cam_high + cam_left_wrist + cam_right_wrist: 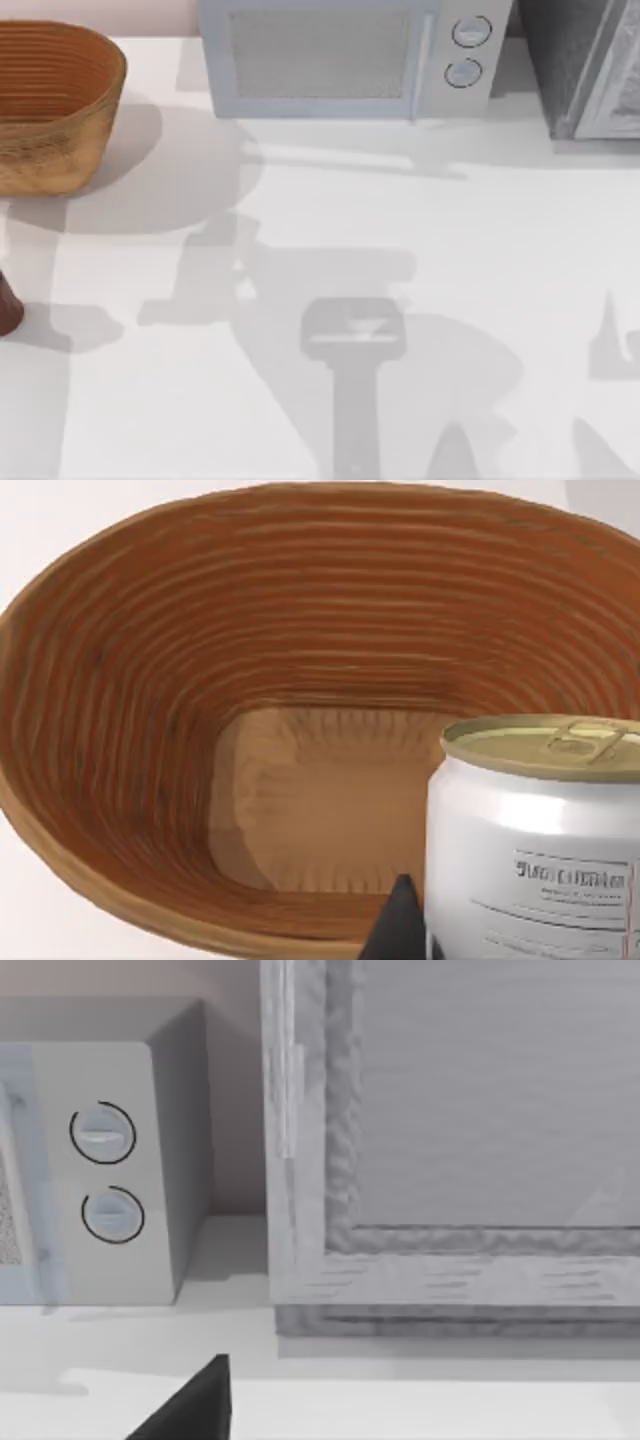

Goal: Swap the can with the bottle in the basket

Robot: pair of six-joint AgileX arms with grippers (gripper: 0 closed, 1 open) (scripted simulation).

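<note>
The basket (50, 110), oval tan wicker with ribbed walls, stands at the table's far left rear. In the left wrist view its hollow (300, 800) holds nothing. The can (540, 830), white with a dull gold top, hangs just over the basket's near rim, gripped by my left gripper (525, 935); one black fingertip (400, 930) presses its side. The bottle (6, 305), dark reddish-brown, stands on the table at the left edge, in front of the basket and partly cut off. A black part of my right gripper (190, 1410) points toward the back right corner of the table.
A grey microwave (345, 55) with two round knobs (468, 50) stands along the back edge. Beside it, at the back right, is a grey framed box (590, 65). Arm shadows fall across the white tabletop (450, 250).
</note>
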